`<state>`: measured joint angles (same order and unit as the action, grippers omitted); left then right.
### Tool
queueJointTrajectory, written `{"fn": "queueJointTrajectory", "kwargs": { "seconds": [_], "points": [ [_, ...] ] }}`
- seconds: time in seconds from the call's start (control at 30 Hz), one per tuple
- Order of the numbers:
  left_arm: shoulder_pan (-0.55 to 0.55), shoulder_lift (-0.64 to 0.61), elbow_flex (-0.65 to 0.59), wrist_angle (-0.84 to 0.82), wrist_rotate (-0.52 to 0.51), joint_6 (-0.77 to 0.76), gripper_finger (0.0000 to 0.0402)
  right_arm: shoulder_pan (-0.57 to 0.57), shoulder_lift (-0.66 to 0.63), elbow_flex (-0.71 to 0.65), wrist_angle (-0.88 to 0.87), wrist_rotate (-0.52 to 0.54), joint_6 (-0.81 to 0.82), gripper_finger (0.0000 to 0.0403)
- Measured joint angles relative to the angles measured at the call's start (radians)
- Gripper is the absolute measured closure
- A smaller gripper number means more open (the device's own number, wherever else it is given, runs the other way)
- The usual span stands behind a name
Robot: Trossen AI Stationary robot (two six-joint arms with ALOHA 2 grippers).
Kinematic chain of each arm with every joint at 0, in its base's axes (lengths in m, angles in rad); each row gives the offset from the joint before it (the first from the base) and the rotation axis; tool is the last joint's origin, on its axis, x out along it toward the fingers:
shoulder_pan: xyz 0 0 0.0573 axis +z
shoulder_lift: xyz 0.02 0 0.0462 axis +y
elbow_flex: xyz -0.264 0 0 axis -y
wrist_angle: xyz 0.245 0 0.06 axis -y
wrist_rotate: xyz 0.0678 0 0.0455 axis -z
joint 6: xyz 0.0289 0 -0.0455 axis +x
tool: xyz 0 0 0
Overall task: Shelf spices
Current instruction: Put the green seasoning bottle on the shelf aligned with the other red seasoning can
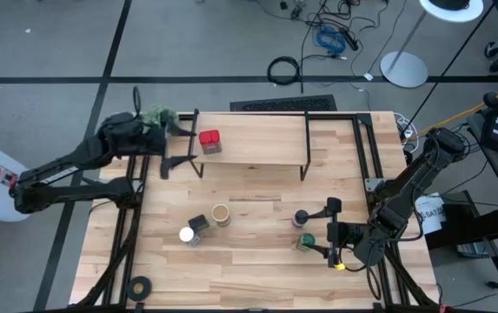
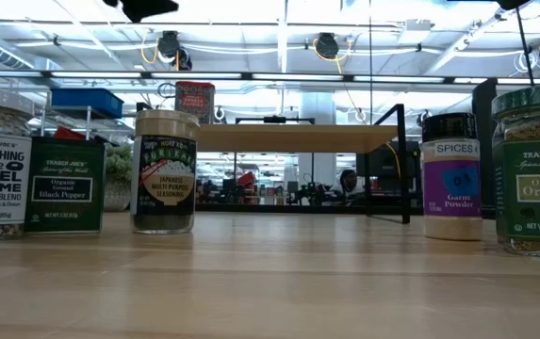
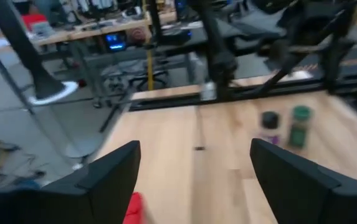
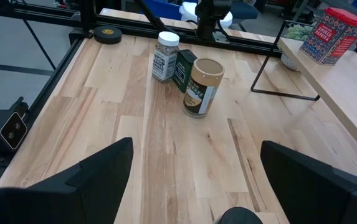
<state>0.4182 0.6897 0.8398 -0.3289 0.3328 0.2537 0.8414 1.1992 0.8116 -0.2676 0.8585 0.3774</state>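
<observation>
From where I stand, the left gripper [image 1: 172, 161] hangs spread wide and empty just off the shelf's [image 1: 257, 146] left end, beside the red tin [image 1: 209, 142] already up there. Five spices wait in front of the shelf, the tan cylinder [image 1: 221, 214] among them. The right gripper [image 1: 330, 233], also wide and empty, hovers by the green-lidded jar [image 1: 307, 241], probably next.

Red tin [image 1: 209, 142] stands on shelf [image 1: 253, 140]; five spices below.
</observation>
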Motion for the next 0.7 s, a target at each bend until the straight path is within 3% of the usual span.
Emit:
{"fn": "queueJointTrajectory", "kwargs": {
  "seconds": [0.33,0.7],
  "points": [
    [-0.266,-0.036,0.0,-0.15,-0.023,-0.236,0.0141,0.0,0.0,0.0,0.0,0.0,0.003,0.0062],
    [-0.657,0.1,0.0,-0.141,-0.295,-0.346,0.0225,0.0,0.0,0.0,0.001,0.0,0.003,0.0062]
  ]
}}
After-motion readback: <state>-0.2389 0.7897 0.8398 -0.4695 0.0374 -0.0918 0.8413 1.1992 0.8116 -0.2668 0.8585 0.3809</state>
